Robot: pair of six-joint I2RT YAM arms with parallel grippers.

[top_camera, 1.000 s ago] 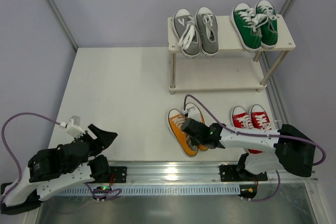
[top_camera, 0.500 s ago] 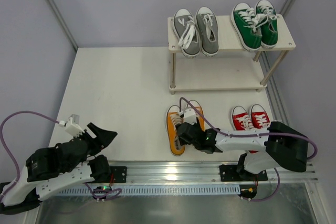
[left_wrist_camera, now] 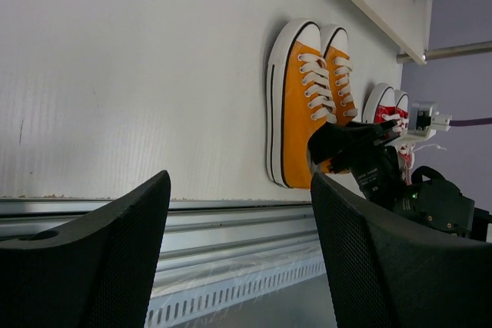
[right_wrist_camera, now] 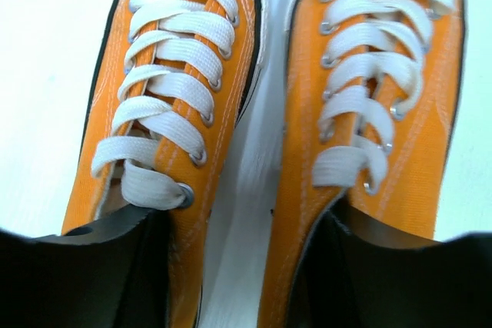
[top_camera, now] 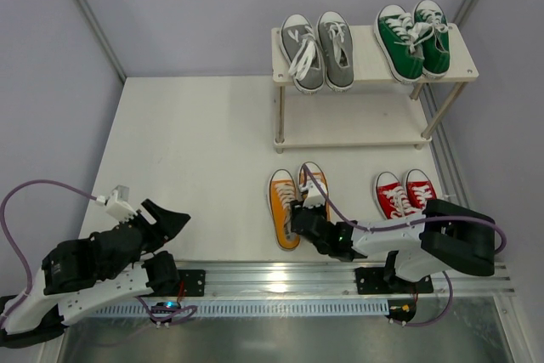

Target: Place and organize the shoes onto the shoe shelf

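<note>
Shoes of orange cloth with white laces and white toes [top_camera: 297, 204] have just been turned. A second ago they lay crooked on the white counter [top_camera: 195, 150], with their toes leaning to the left. Now they lie straight, side by side and touching. Their toes point toward the pale wooden two-level shoe shelf [top_camera: 365, 82] at the back.

The right arm's black fingers [right_wrist_camera: 77, 282] did that. They have slid back to the heels of the pair and sit low over them. In the right wrist view there is one finger over each heel. They are spread less wide than the fingers on the other arm, but they are still open and not squeezing anything.

The left arm's black fingers [left_wrist_camera: 84, 266] have not moved. They hang spread, holding nothing, at the near left corner of the counter, well apart from every shoe.

The shelf stands at the far right. A grey pair with white laces [top_camera: 317, 50] and a green pair with white laces [top_camera: 414, 40] sit on its top board. I see no shoes on the strip of bottom board that shows. A red pair with white toes [top_camera: 406, 195] waits on the counter, near the orange pair and to its right.

I think the turn was a tidy-up. The orange pair is now lined up with the shelf and looks easy to grab by the heels. Two pairs are put away and two are not. My guess is that the next move is to close on the orange pair and carry it to the bottom board.
</note>
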